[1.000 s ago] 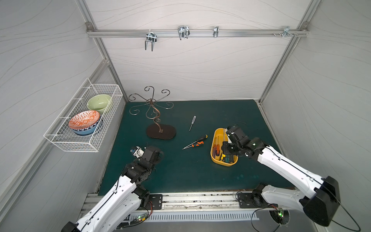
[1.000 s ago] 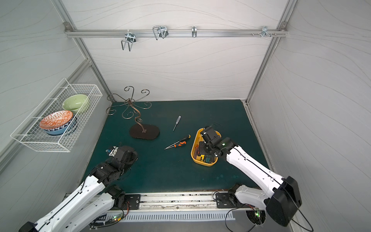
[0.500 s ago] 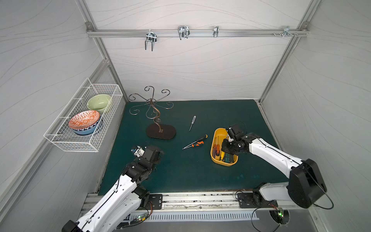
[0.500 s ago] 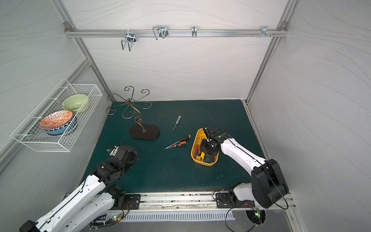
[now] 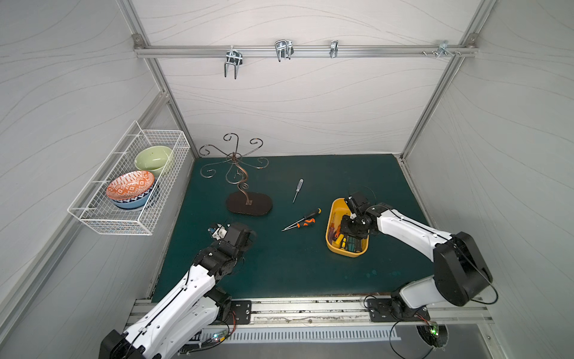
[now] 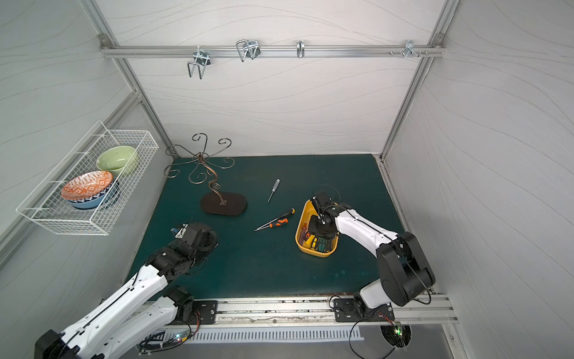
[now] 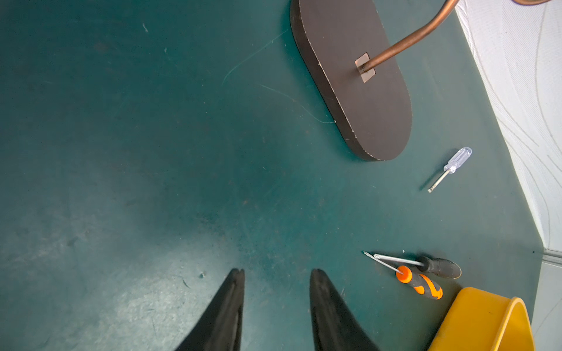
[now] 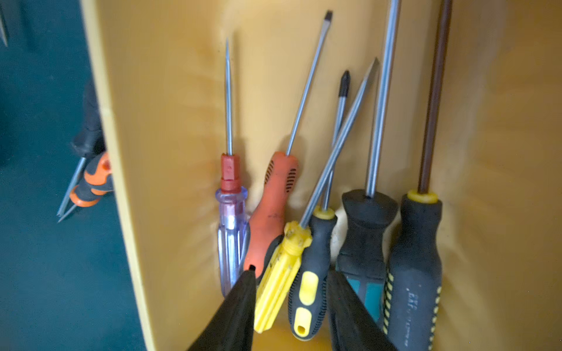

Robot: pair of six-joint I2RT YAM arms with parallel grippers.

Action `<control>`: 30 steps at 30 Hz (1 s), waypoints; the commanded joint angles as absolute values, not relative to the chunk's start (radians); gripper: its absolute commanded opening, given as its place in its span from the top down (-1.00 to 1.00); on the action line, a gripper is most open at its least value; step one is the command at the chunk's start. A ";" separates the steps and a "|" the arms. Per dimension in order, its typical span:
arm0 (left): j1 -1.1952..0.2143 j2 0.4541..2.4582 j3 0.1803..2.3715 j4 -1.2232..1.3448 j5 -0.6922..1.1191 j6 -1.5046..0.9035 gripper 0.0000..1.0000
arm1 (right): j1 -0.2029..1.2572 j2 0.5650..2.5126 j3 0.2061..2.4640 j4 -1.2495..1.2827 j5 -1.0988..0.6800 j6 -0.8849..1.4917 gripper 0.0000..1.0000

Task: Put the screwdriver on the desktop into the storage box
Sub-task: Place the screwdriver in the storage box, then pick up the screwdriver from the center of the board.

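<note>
- Right gripper: jaws narrowly parted over the yellow screwdriver, which lies among others in the box; nothing is gripped.
- Left gripper: jaws narrowly parted, empty, above bare desktop.
- On the desktop, the orange screwdriver and black screwdriver lie side by side near the box.
- The clear screwdriver lies farther back.

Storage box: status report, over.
Left gripper open, empty. Right gripper open over storage box. Clear screwdriver, black screwdriver, orange screwdriver on desktop. Nothing blocking.

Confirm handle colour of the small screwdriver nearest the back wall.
Clear, see-through handle on the small screwdriver; left wrist view shows it best.
</note>
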State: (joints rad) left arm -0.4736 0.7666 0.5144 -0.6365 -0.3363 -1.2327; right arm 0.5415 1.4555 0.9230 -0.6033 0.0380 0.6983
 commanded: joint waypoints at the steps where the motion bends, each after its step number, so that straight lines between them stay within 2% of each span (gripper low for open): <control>1: -0.469 0.765 0.541 -0.604 -0.338 -1.219 0.20 | 0.539 1.378 0.990 -0.664 0.103 0.601 0.14; 4: -0.469 0.758 0.538 -0.603 -0.349 -1.219 0.20 | 0.559 1.338 1.046 -0.637 0.065 0.426 0.14; 7: -0.469 0.754 0.534 -0.601 -0.360 -1.219 0.19 | 0.617 1.364 1.111 -0.593 -0.076 0.158 0.10; 11: -0.469 0.741 0.529 -0.612 -0.376 -1.225 0.19 | 0.803 1.472 1.179 -0.646 -0.078 -0.300 0.06; 14: -0.466 0.725 0.519 -0.634 -0.388 -1.240 0.19 | 0.873 1.572 1.216 -0.672 -0.065 -0.489 0.03; 22: -0.456 0.671 0.498 -0.658 -0.400 -1.256 0.18 | 0.870 1.833 1.384 -0.714 -0.018 -0.616 0.05; 30: -0.454 0.673 0.491 -0.654 -0.395 -1.256 0.17 | 0.803 1.949 1.495 -0.739 0.001 -0.637 0.09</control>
State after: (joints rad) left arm -0.4614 0.6758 0.4923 -0.6552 -0.3801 -1.2530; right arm 0.8288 1.9244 1.4555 -0.6914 -0.0135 -0.6003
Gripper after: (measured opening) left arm 0.414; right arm 0.457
